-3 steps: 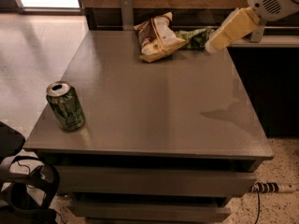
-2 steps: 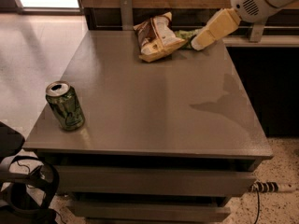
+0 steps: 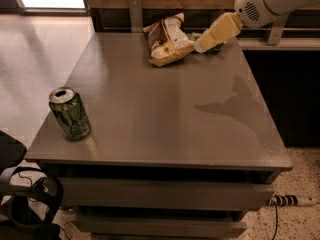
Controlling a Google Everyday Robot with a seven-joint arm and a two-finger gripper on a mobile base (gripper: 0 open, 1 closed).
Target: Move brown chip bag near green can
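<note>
The brown chip bag (image 3: 166, 40) lies at the far middle of the grey table (image 3: 160, 109), dark front with a white panel and tan edges. The green can (image 3: 70, 113) stands upright near the front left corner, far from the bag. My gripper (image 3: 202, 45) comes in from the upper right on a white arm and hovers just right of the bag, over the far right part of the table. It partly hides a small green snack bag (image 3: 216, 47) behind it.
A dark counter or shelf (image 3: 280, 44) runs along the right behind the table. A metal post (image 3: 135, 13) stands at the table's far edge. Black cables and gear (image 3: 25, 204) sit on the floor at front left.
My gripper and arm have moved left and slightly down toward the brown chip bag. The bag and the can have not moved.
</note>
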